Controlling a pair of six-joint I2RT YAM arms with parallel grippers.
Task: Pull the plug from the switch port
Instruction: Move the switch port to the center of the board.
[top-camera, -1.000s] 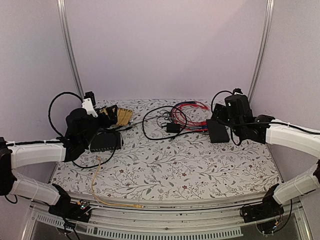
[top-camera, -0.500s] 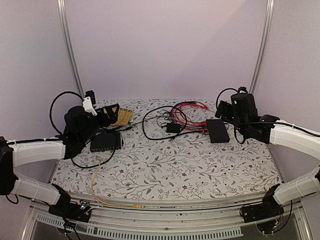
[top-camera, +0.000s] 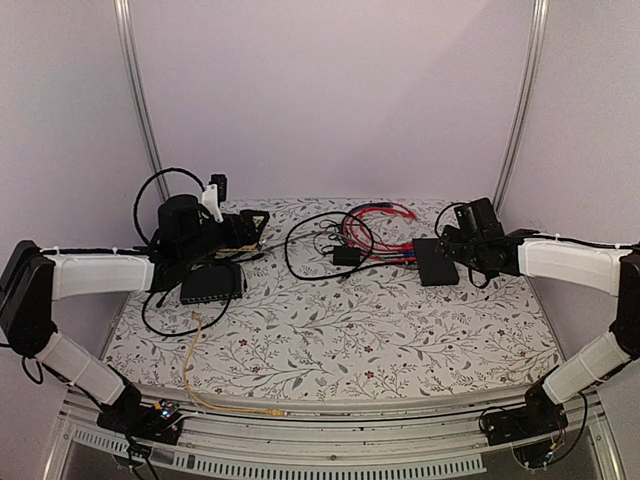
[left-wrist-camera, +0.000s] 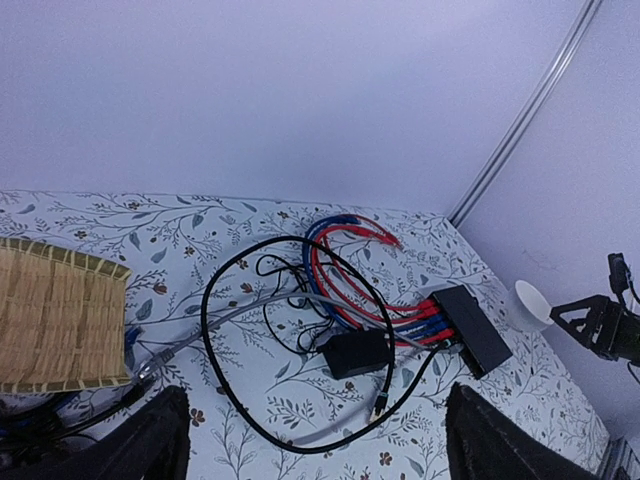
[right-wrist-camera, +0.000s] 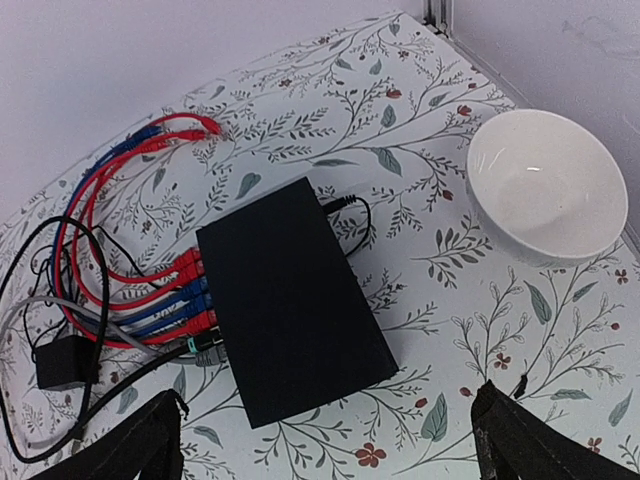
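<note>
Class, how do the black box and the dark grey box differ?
The black box has red and blue cables plugged along one edge; the dark grey box has a yellow cable beside it. The black box lies right, the dark grey box left. Both lie flat on the table.

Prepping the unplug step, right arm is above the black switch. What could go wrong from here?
1. The red and blue plugs sit packed side by side along one edge of the switch. The open right gripper could catch a neighbour.
2. Nothing visibly pins the switch, so a pull may drag it rather than free the plug.
3. The cable loops tangle near the small adapter, so a tug may drag that along.
</note>
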